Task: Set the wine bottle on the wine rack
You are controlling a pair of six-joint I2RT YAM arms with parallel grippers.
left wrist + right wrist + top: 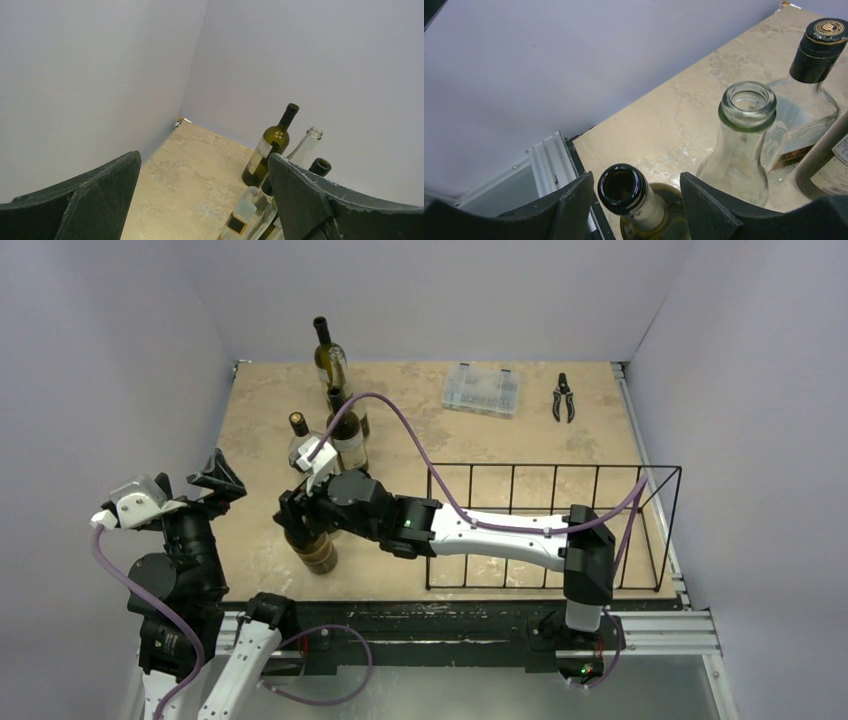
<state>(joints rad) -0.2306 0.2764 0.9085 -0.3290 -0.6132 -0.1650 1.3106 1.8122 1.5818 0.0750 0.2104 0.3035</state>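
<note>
Right wrist view: the right claw (635, 179) is seen with its fingers apart, set on either side of the open neck of the wine bottle (644, 212) and not clamped on it (a clear gap shows beside one finger). The bottle is stood upright at the near left of the table (480, 440), apart from the wine rack (553, 467) to its right. The left claw (204, 159) is held spread, raised by the left edge.

**The table (480, 440) and its load**

The beige top carried several upright bottles (347, 435) on its left half, one wine bottle (316, 552) nearest the front. The black wire wine rack (555, 467) stood at the near right. A clear plastic box (481, 389) and pliers (564, 398) lay near the far edge.
</note>
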